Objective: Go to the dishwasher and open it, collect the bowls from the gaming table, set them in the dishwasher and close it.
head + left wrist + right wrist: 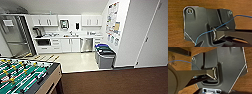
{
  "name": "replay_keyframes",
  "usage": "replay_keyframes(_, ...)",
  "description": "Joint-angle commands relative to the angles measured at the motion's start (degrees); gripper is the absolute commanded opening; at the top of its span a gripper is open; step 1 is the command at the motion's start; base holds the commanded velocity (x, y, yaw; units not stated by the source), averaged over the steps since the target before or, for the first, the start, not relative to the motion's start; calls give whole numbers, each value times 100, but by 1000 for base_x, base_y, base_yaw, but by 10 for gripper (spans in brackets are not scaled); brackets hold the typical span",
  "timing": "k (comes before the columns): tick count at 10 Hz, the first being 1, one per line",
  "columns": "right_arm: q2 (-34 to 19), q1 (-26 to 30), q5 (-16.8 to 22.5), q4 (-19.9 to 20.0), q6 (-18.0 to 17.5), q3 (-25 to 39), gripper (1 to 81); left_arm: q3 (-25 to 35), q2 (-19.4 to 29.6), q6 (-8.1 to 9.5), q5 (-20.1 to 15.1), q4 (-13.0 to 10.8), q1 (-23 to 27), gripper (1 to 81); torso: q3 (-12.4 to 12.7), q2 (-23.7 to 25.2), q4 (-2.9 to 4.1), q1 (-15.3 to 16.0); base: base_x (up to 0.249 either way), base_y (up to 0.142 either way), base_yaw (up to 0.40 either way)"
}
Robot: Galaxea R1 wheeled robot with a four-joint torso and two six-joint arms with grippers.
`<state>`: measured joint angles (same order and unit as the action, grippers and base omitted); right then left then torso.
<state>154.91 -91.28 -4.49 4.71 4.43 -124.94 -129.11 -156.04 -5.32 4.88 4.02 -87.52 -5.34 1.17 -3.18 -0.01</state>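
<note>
Head view: a kitchenette alcove seen across two floor surfaces — dark brown carpet (112,81) in the foreground, then pale, glossy flooring (75,61) running up to the cabinets. The dishwasher (86,45), with its brushed steel front, sits closed in the run of white lower cabinets (66,45) under the desk (67,37), to the right of the paired cabinet doors and near the alcove's right-hand wall. White upper cabinets (47,21) hang in two groups, with a wall-mounted dispenser (64,24) between them. A dark coffee machine (37,32) stands at the left end of the desk; a tall steel refrigerator (15,36) stands further left. Three lidded waste bins (105,57) stand together on the pale floor against the right wall — the nearest grey, the others with green and blue lids. Posters (113,22) cover that wall above them. A white door (153,37) closes the far right.

Lower left: one table-football table (27,76) with green field, rods and wooden sides.

Left wrist view: the robot's dark plate over wood-grain brown, crossed by a thin blue cable (220,25). Right wrist view: the same plate and a blue cable (181,61) over similar brown. Whether either hand is released or clenched cannot be told.
</note>
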Motion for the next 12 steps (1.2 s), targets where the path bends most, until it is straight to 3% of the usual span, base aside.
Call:
replay_keyframes(1, -62, 211, 370, -49, -3, 76, 811, 61, 81, -22, -321, -60, 230, 811, 0, 0, 0, 1, 243, 0, 0)
replay_keyframes(6, -36, 237, 352, -84, -3, 50, 811, -387, -138, -22, -277, -51, 230, 811, -2, 0, 0, 1, 269, 0, 0)
replay_keyframes(12, -168, 220, 317, -40, 6, 50, 811, -369, -147, -13, -277, -42, 230, 811, -2, -2, 0, 6, 277, 0, 0)
